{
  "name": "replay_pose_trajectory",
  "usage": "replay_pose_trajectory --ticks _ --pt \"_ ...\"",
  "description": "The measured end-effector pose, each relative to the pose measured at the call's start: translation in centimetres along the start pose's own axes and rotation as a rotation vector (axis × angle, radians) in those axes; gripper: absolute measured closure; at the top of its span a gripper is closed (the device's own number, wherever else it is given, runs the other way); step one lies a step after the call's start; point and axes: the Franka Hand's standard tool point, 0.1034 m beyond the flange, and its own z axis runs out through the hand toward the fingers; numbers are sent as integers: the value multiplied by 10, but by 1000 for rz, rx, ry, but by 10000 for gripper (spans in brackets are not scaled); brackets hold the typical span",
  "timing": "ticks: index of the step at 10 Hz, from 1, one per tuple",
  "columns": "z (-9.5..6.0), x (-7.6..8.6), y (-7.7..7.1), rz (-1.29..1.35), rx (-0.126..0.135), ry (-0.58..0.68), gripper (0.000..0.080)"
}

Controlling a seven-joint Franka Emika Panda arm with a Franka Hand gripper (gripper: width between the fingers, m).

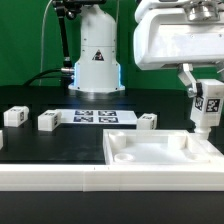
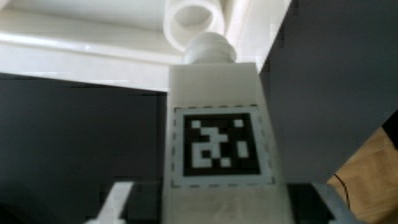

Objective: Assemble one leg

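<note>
**Leg held upright over panel corner**

The white two-finger gripper (image 1: 206, 92), at the exterior view's upper right, is clamped on the small white block-shaped leg (image 1: 205, 110). The leg is matt plastic with a black-and-white square tag on its face. It hangs upright, narrow end down, just above the near right corner of the large flat white square panel (image 1: 150, 160) with a raised rim. That panel fills the lower right of the exterior view. Whether the tip touches the panel cannot be told.

In the wrist view the leg (image 2: 219, 120) shows a rounded peg tip close to a round ring-shaped socket (image 2: 191, 16) in the panel.

Four more white blocks lie apart on the smooth black table (image 1: 60, 145):
- block cut off at the exterior view's left edge
- far-left block (image 1: 12, 116)
- left block (image 1: 48, 120)
- centre block (image 1: 147, 121)

The thin flat marker board (image 1: 105, 117) lies between the last two, in front of the arm's white base (image 1: 96, 60).
</note>
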Motion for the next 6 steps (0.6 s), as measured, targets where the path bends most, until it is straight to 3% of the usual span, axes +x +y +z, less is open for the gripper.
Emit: replay_pose_trajectory --ticks 2,6 --pt "18 -10 1 -6 1 -11 508" --pt "24 -17 3 -3 -2 -13 508"
